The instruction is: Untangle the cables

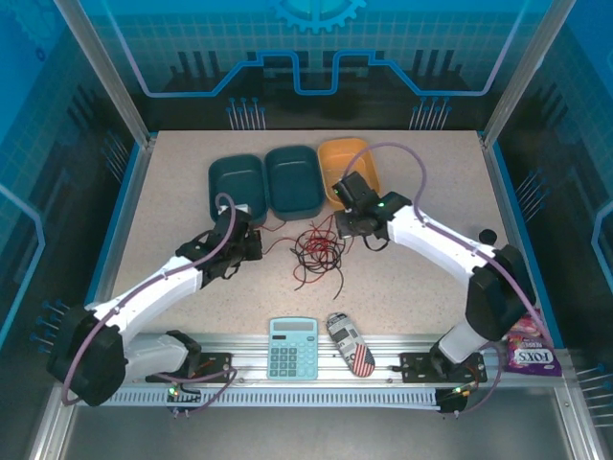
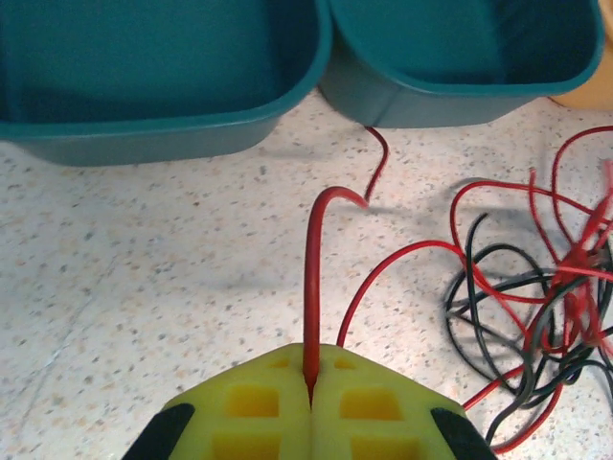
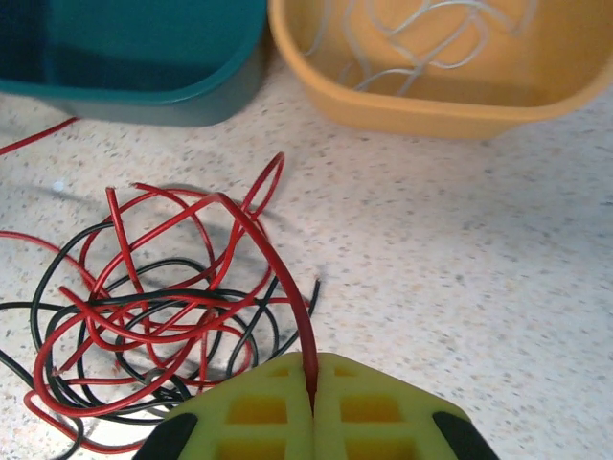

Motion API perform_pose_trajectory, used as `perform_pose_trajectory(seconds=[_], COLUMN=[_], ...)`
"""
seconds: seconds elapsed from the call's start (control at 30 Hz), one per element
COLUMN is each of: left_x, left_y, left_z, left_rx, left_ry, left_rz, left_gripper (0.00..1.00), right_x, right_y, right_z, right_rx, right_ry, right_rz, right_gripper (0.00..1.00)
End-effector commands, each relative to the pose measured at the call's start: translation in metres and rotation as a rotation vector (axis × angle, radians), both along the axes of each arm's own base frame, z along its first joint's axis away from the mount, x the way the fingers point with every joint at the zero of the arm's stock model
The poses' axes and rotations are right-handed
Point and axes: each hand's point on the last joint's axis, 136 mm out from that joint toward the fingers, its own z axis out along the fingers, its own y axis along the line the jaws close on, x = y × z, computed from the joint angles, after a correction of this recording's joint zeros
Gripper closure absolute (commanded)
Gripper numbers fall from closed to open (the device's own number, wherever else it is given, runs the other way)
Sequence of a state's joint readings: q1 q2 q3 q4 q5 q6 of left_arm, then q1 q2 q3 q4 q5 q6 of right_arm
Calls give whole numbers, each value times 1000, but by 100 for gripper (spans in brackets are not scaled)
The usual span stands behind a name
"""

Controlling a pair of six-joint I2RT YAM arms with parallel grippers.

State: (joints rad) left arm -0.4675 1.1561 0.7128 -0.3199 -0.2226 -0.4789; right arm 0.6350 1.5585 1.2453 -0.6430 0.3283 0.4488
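Observation:
The cables (image 1: pixel 316 251) lie as a tangle of thin red and black wires mid-table, in front of the trays. My left gripper (image 2: pixel 311 376) is shut on a red cable (image 2: pixel 314 249) that arches up from its yellow fingertips toward a teal tray; the tangle (image 2: pixel 546 307) lies to its right. From the top view, the left gripper (image 1: pixel 251 241) sits left of the pile and the right gripper (image 1: pixel 350 225) right of it. My right gripper (image 3: pixel 312 381) is shut on another red cable (image 3: pixel 278 268) that curves into the tangle (image 3: pixel 144 311). Pale cables (image 3: pixel 412 34) lie inside the orange tray.
Two teal trays (image 1: pixel 237 184) (image 1: pixel 293 179) and an orange tray (image 1: pixel 337 158) stand in a row behind the pile. A calculator (image 1: pixel 292 347) and a small patterned object (image 1: pixel 350 343) rest at the near edge. A candy bag (image 1: pixel 532 350) lies at the near right.

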Motion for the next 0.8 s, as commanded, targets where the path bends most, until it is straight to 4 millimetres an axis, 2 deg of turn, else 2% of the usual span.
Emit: perform_pose_trajectory(seconds=[0.0,0.3,0.47,0.77], left_x=[-7,-25,-35,-51], left_y=[15,38,47,68], left_z=[9,34,70,140], left_rx=[19,48,43,64], left_ry=[-23,-65,-140,-298], left_rz=[28,64,72,100], left_gripper=[100,100,100,100], right_x=[-8,-13,-21,-35], right_y=[-25,-50,-64,-82], right_z=[4,40,55,61], right_rx=[-30,-16,-4,37], right_ry=[-5,-101,-150,-180], right_rz=[-70,-132,-177,-235], right_gripper=[95,97,96,97])
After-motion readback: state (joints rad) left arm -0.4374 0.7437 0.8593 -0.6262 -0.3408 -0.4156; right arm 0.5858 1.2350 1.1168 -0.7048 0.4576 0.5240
